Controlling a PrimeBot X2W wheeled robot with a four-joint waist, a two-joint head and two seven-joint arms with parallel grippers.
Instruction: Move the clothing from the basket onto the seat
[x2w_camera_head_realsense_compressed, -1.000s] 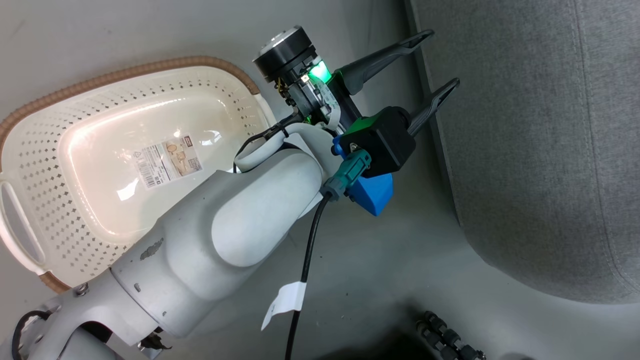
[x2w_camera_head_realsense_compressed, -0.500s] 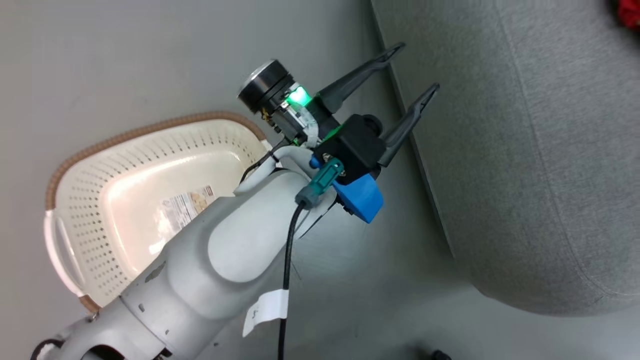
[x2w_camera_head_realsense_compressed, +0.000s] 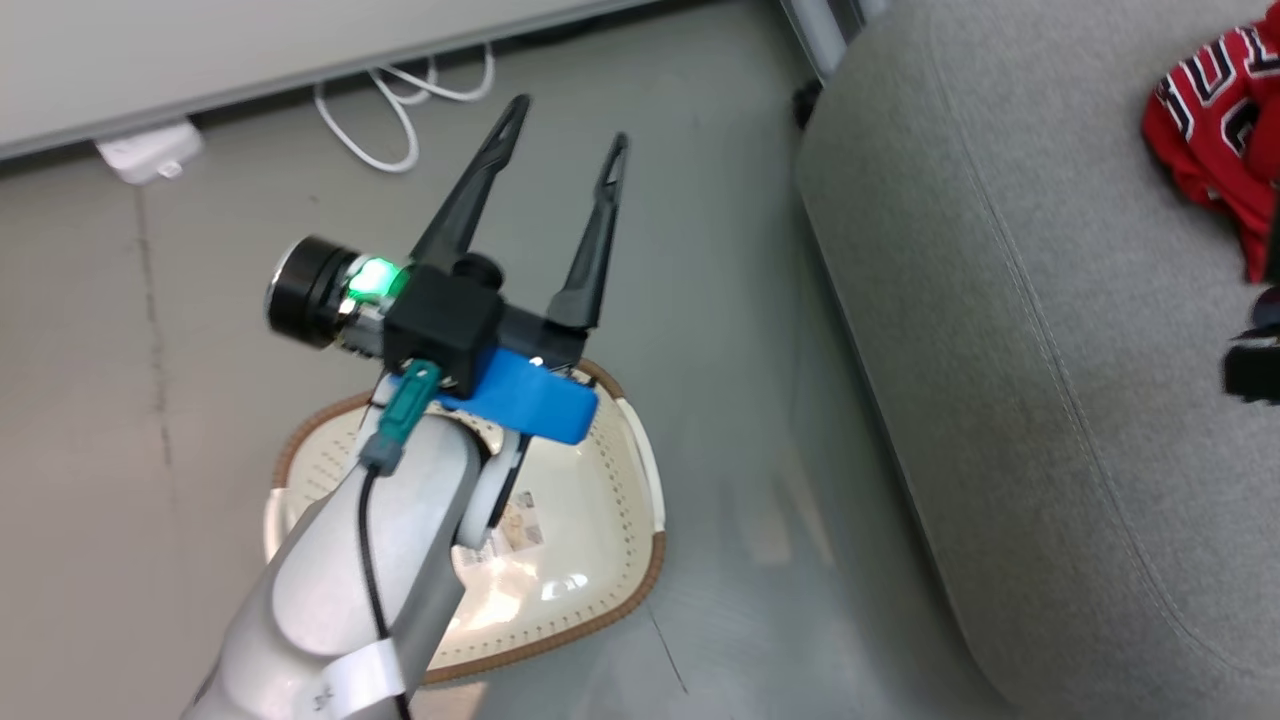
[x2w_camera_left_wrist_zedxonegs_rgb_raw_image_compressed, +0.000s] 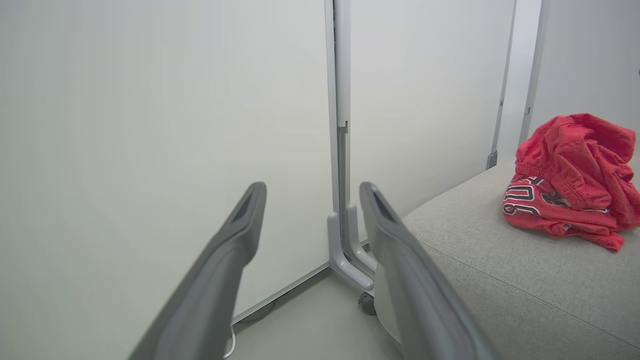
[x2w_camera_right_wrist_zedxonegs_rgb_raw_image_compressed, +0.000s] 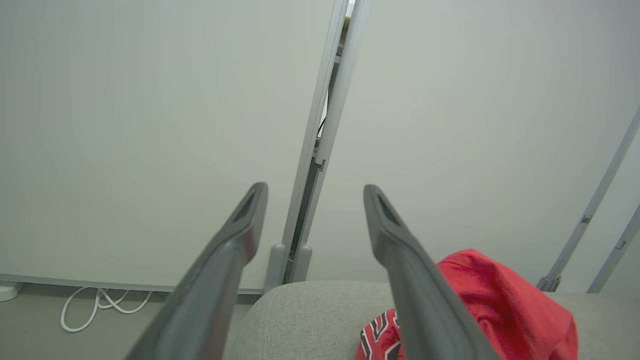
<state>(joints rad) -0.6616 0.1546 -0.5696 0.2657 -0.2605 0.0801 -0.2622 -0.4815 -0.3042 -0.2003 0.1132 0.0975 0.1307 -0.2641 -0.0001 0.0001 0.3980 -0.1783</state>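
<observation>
On seat (x2w_camera_left_wrist_zedxonegs_rgb_raw_image_compressed: 475, 260) – clothing (x2w_camera_left_wrist_zedxonegs_rgb_raw_image_compressed: 570, 170) heaped; L hand (x2w_camera_head_realsense_compressed: 570, 120) & R hand (x2w_camera_right_wrist_zedxonegs_rgb_raw_image_compressed: 314, 190) splayed.

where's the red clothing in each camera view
head view: clothing at the far right edge, upper part, lying on the seat.
left wrist view: clothing at the right, heaped on the seat.
right wrist view: clothing at the bottom right.
shared landmark: the grey seat under it.

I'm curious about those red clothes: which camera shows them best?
Left wrist view: the clothes sit unobstructed on the seat. The head view crops them at its edge; the right wrist view has a finger across them.
</observation>
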